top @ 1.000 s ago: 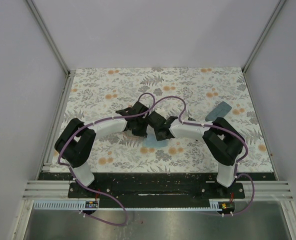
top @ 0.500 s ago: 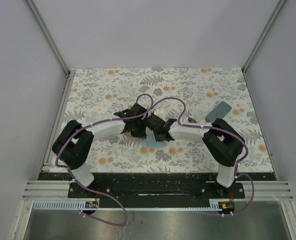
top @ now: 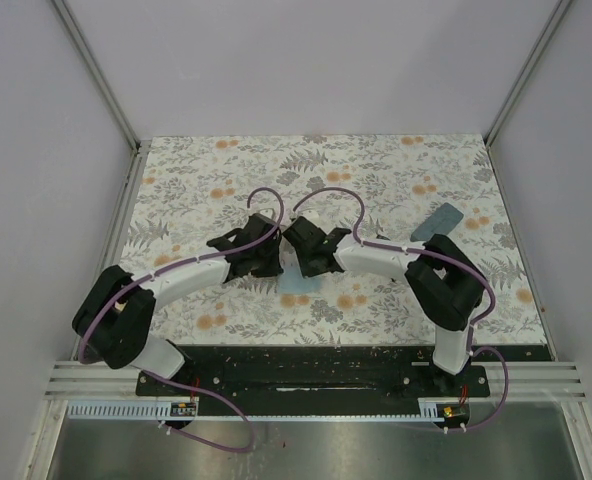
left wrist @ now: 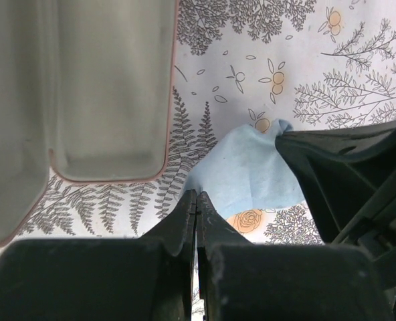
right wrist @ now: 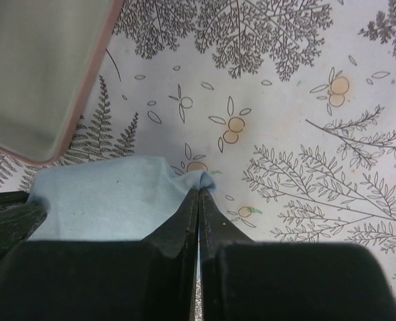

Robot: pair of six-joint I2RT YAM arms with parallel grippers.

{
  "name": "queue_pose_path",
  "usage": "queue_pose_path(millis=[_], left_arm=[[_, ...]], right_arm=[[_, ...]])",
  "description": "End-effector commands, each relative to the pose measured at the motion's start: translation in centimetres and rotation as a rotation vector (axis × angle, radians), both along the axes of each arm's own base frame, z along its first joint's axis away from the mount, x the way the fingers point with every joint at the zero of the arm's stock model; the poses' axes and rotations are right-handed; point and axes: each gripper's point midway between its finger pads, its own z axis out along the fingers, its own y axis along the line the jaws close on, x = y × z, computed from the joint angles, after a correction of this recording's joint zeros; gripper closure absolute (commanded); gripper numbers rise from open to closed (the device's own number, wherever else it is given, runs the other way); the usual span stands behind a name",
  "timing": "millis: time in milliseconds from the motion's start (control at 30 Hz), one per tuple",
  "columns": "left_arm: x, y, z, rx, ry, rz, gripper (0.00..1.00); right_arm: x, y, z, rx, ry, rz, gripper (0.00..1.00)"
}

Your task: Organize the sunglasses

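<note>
The sunglasses are mostly hidden under the right arm. A light blue cloth [top: 298, 281] [left wrist: 245, 172] [right wrist: 111, 200] lies on the floral table between my two grippers. My right gripper [right wrist: 199, 190] [top: 306, 255] is shut on one bunched corner of it. At the opposite corner my left gripper [left wrist: 196, 195] [top: 266, 255] is shut, and the cloth's edges run in to its tips. An open pink-rimmed case [left wrist: 104, 87] [right wrist: 37, 67] with a pale lining lies just beyond the cloth. From above, both wrists mostly cover it.
A blue-grey oblong case [top: 436, 220] lies at the right, behind the right arm's elbow. The floral table [top: 206, 180] is walled by white panels and metal rails on three sides. Purple cables arc above both wrists.
The right gripper's jaws have closed on the cloth's corner. The left arm has stretched out lower and longer. Both grippers have risen a little.
</note>
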Motion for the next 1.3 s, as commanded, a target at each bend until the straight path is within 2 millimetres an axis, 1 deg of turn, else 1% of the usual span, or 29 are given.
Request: queue_pose_path(millis=[0, 200, 333, 400, 600, 733, 800, 900, 1033, 1267], left_arm=[[1.5, 0.8, 2.2, -0.027, -0.102, 0.109, 1.00], [1.5, 1.8, 2.4, -0.027, -0.127, 0.207, 1.00], [1.7, 2.8, 2.3, -0.004, -0.142, 0.271, 1.00], [1.8, 3.1, 2.2, 0.003, -0.148, 0.299, 1.00], [2.6, 4.2, 1.9, 0.035, -0.183, 0.378, 1.00], [2.9, 4.5, 1.5, 0.058, -0.180, 0.410, 1.00], [2.9, 4.7, 1.3, 0.065, -0.178, 0.425, 1.00], [3.0, 4.8, 1.2, 0.066, -0.180, 0.438, 1.00], [3.1, 4.9, 0.8, 0.072, -0.174, 0.445, 1.00], [3.1, 5.0, 0.0, 0.068, -0.175, 0.475, 1.00]], right_arm=[[2.6, 1.9, 3.6, 0.110, -0.077, 0.042, 1.00], [4.4, 3.7, 5.1, 0.139, -0.139, 0.175, 1.00], [5.7, 4.7, 5.5, 0.152, -0.175, 0.251, 1.00], [6.6, 5.0, 5.2, 0.146, -0.186, 0.258, 1.00], [7.9, 6.9, 4.6, 0.175, -0.196, 0.320, 1.00], [8.6, 8.0, 4.1, 0.181, -0.198, 0.346, 1.00], [8.9, 8.6, 4.3, 0.188, -0.204, 0.361, 1.00], [9.2, 8.9, 4.0, 0.183, -0.203, 0.379, 1.00], [9.7, 9.6, 4.4, 0.203, -0.208, 0.408, 1.00], [10.4, 10.8, 3.7, 0.208, -0.192, 0.447, 1.00]])
